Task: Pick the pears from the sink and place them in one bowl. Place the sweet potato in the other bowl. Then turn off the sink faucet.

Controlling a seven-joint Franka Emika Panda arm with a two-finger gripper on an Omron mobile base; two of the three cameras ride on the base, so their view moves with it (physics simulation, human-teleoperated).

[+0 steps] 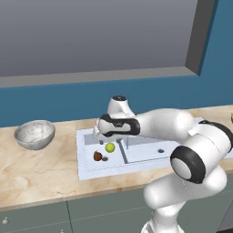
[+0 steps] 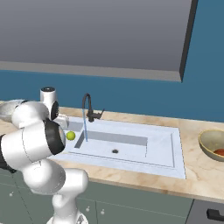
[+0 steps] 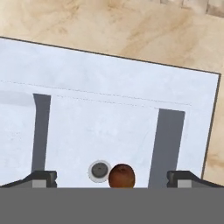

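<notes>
Hovering above the left basin of the sink (image 1: 132, 157) with fingers (image 3: 43, 178) spread wide and empty, the gripper (image 3: 112, 179) seems lined up over the brown pear (image 3: 121, 176) beside the drain (image 3: 99, 171), the yellow-green pear (image 1: 110, 147) nearby.

Brown pear (image 1: 97, 156) and yellow-green pear (image 1: 110, 147) lie in the sink (image 1: 86, 170) near a bowl (image 1: 34, 134).
</notes>
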